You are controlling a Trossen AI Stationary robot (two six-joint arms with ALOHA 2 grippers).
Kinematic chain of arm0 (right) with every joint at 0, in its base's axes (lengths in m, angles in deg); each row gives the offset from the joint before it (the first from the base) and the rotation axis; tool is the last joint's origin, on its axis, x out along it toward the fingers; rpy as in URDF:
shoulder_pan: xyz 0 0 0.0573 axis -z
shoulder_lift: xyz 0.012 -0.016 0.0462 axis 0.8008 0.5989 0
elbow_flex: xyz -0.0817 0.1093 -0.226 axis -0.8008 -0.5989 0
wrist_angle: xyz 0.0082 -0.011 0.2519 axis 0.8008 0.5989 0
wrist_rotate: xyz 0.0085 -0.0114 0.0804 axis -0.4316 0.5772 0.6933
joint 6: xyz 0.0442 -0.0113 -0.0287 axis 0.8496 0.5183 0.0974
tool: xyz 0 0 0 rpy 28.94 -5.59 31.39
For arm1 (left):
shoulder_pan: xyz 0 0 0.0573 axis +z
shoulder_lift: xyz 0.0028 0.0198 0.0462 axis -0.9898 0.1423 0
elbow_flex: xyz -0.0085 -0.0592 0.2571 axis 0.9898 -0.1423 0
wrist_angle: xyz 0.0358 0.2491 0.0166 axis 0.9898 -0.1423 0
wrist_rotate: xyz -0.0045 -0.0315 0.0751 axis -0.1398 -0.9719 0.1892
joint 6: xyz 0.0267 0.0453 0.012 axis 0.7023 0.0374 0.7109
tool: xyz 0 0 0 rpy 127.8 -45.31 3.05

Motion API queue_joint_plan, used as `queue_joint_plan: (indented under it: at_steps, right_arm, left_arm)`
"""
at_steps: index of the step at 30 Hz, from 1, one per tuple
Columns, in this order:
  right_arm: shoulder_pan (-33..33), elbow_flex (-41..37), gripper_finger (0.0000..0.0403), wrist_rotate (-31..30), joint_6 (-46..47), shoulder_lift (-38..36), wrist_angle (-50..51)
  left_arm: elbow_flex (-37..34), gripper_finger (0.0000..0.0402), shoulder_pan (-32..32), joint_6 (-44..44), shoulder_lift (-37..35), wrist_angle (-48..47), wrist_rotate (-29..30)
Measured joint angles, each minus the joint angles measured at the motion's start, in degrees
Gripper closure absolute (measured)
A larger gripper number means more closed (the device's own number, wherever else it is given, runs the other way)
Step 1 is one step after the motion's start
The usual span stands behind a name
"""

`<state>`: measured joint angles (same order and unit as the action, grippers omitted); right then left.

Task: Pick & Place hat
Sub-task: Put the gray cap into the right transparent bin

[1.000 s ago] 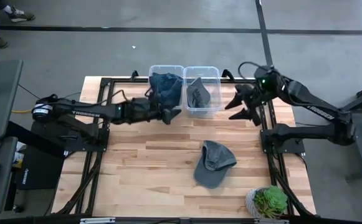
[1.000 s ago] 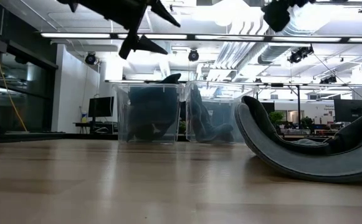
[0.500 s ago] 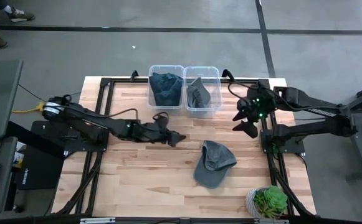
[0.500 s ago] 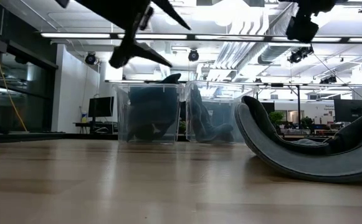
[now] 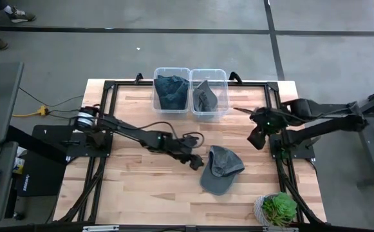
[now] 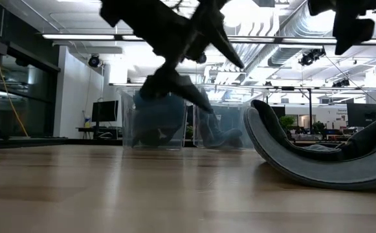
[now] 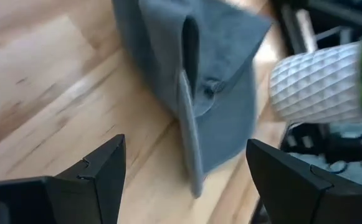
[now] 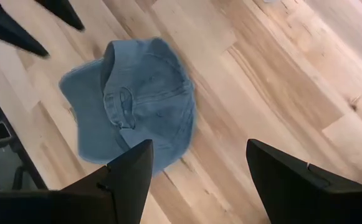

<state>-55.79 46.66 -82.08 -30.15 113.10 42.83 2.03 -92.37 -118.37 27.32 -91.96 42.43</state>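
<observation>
High view showed the left gripper (image 5: 195,159) stretched out over the middle of the table (image 5: 141,187), its fingers spread apart and holding nothing, just beside the hat (image 5: 221,169) at that hat's nine o'clock. The grey hat lay loose on the wood, toward four o'clock of the table's centre, with the potted plant (image 5: 277,207) near it at five o'clock. From the left wrist view the cap sat straight ahead between the two parted fingers, not yet touched as far as could be seen.

At twelve o'clock stood two clear bins side by side: the left bin (image 5: 171,91) and the right bin (image 5: 209,94), each already with a dark folded hat inside. So two hats looked placed and one remained on the table. The grasp, lift and carry to a bin were all still to be done.

The right gripper (image 5: 259,132) hung at the table's three o'clock edge, jaws wide and empty, looking down on the cap.
</observation>
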Motion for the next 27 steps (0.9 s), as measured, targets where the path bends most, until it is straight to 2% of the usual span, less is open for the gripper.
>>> queue_joint_plan:
  at_steps: [3, 13, 21, 27]
  right_arm:
    - [-4.06, 0.0, 0.0151, -1.73, 5.34, 0.07, -0.14]
    - [-16.88, 0.0, 0.0151, -11.58, 18.31, 1.21, -0.29]
    - [-22.2, 0.0, 0.0151, -16.54, 23.54, 2.39, -0.69]
    - [-23.52, 0.0, 0.0151, -18.83, 24.86, 2.45, -0.65]
  left_arm:
    - [3.23, 0.0126, 0.05, 0.28, 2.44, -5.46, -0.71]
    - [8.38, 0.0126, 0.09, 1.48, 8.85, -4.97, -1.74]
    - [11.48, 0.0126, 0.48, 1.47, 13.84, -4.38, -4.24]
    - [12.81, 0.0126, 1.58, 2.46, 14.12, -2.77, -5.11]
